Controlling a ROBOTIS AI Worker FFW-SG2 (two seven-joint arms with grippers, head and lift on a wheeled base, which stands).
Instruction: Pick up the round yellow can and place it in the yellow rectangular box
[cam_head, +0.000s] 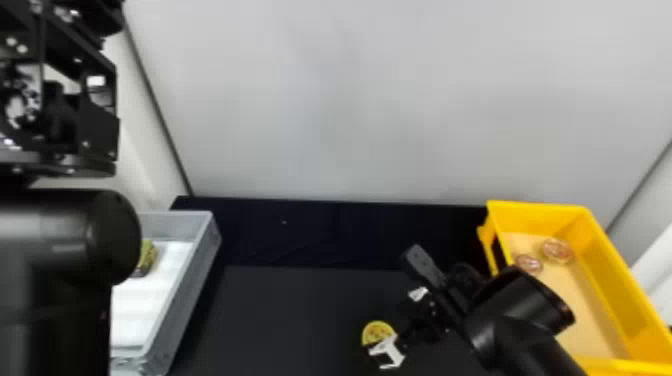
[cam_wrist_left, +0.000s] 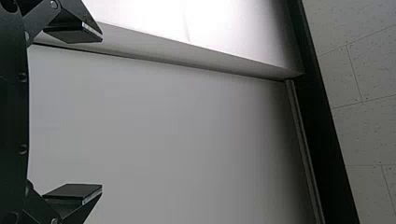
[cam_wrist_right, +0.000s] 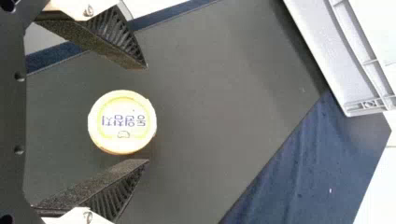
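The round yellow can (cam_head: 377, 332) is on the dark tabletop in the head view, its near side partly covered by my right gripper (cam_head: 398, 322). Seen from the right wrist, the can's pale lid (cam_wrist_right: 122, 122) lies between the two spread fingers of my right gripper (cam_wrist_right: 147, 114), with a gap on either side. The yellow rectangular box (cam_head: 607, 270) stands to the right, beyond the right arm. My left arm (cam_head: 55, 235) is raised at the head view's left edge; its gripper (cam_wrist_left: 102, 113) is open, facing a pale wall in the left wrist view.
Two small round reddish items (cam_head: 556, 250) lie inside the yellow box. A grey tray (cam_head: 192, 290) stands at the left, with a green-and-yellow item (cam_head: 146, 257) in it, partly behind the left arm. A pale wall (cam_head: 350, 100) rises behind the table.
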